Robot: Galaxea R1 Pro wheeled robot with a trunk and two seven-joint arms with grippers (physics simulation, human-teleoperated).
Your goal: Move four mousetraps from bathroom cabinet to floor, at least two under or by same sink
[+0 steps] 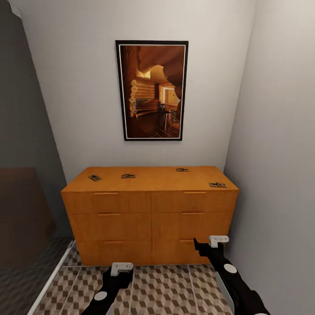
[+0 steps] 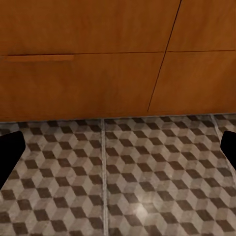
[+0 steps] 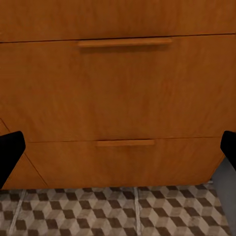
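In the middle of the head view the orange-brown cabinet (image 1: pixel 151 214) stands against the white wall under a framed picture (image 1: pixel 152 90), and four mousetraps lie spread on its top: one at the left (image 1: pixel 94 178), one left of centre (image 1: pixel 128 176), one toward the back right (image 1: pixel 182 169) and one at the front right corner (image 1: pixel 217 185). The left gripper (image 1: pixel 121 268) sits low in the frame over the cube-patterned bathroom floor (image 1: pixel 166 291), while the right gripper (image 1: pixel 218 240) sits at lower right before the bottom drawers. Both wrist views show dark fingertips (image 2: pixel 9 150) (image 3: pixel 10 149) wide apart at the frame edges with nothing held.
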